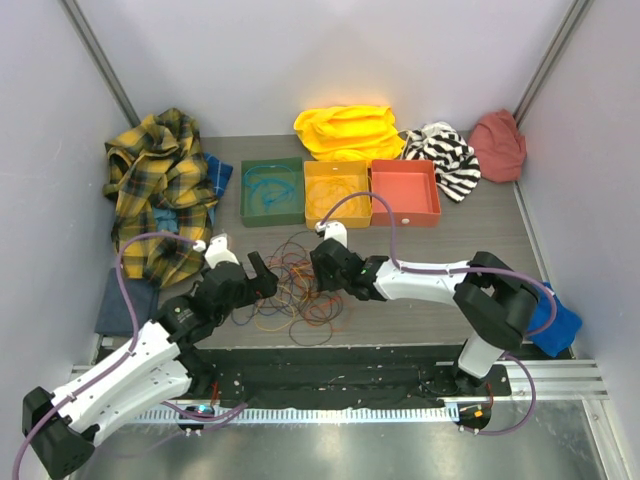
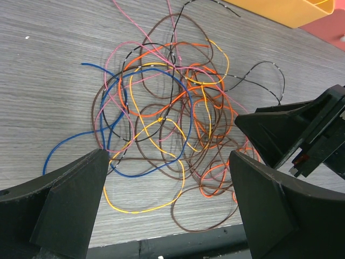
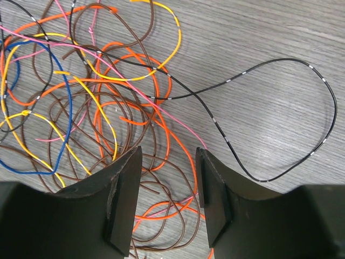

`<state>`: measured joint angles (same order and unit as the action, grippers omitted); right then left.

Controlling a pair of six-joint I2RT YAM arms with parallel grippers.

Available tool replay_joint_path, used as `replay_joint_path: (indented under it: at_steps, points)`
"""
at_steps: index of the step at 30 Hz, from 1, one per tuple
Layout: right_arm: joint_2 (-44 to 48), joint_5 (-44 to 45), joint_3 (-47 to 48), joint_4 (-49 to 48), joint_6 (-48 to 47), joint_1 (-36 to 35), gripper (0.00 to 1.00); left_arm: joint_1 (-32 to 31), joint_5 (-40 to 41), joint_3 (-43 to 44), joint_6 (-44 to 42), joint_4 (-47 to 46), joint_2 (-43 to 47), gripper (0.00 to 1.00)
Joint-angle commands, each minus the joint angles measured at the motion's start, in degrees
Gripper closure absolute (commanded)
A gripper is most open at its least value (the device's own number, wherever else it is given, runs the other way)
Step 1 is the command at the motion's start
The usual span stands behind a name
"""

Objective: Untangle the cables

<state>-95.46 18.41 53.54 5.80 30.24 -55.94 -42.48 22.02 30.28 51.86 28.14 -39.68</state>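
The cables (image 1: 300, 290) lie in one loose tangle of orange, yellow, brown, blue, pink and black loops on the grey table, in front of the trays. My left gripper (image 1: 262, 275) is at the tangle's left edge, open wide and empty; in the left wrist view (image 2: 167, 199) it hovers over the near loops of the cables (image 2: 161, 116). My right gripper (image 1: 325, 262) is at the tangle's right top, open; in the right wrist view (image 3: 168, 194) orange and brown cables (image 3: 161, 116) run between its jaws. A black striped loop (image 3: 335, 116) lies apart on the right.
A green tray (image 1: 272, 210) holding a teal cable loop, a yellow tray (image 1: 336, 212) and a red tray (image 1: 404, 212) stand behind the tangle. A plaid shirt (image 1: 165, 190), yellow cloth (image 1: 345, 130), striped cloth (image 1: 445, 155), red cloth (image 1: 498, 143) and blue cloth (image 1: 560, 325) lie around the edges.
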Motion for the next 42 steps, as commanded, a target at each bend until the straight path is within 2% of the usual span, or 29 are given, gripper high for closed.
replay_joint_path:
  at_steps: [1,5,14,23,24,27,31,38,42]
  points:
    - [-0.3,0.9,-0.1,-2.4,0.4,-0.4,0.48,0.0,0.3,-0.1,-0.1,-1.0,-0.3,0.0]
    - [-2.1,1.0,1.5,-2.1,-0.3,-0.3,0.51,0.0,0.3,0.0,0.0,-0.6,-0.1,0.0]
    - [-5.8,1.8,1.7,-3.4,0.1,-0.2,0.64,0.0,0.3,-0.2,0.2,-0.1,0.4,0.0]
    - [-3.2,4.0,0.1,-2.9,0.1,-0.3,0.92,0.0,0.0,-0.1,0.2,-0.4,0.1,0.0]
    - [-1.3,4.5,-0.3,-2.5,0.0,-0.2,0.99,0.0,0.0,-0.1,0.3,-0.5,0.2,0.0]
    - [3.1,7.2,-0.3,0.1,-0.8,-0.3,0.99,0.0,0.0,0.0,0.2,-0.6,0.1,0.0]
    - [16.7,10.1,1.4,5.6,-2.4,-0.3,0.99,0.0,-0.2,0.3,0.2,-0.7,-0.2,0.0]
    - [33.6,13.7,12.6,17.5,-6.3,-0.7,0.99,0.0,-0.7,1.0,0.0,-3.4,-2.2,0.0]
    - [38.4,16.0,18.3,23.4,-7.7,-0.7,0.99,0.0,-1.2,2.4,-0.5,-5.8,-5.0,0.0]
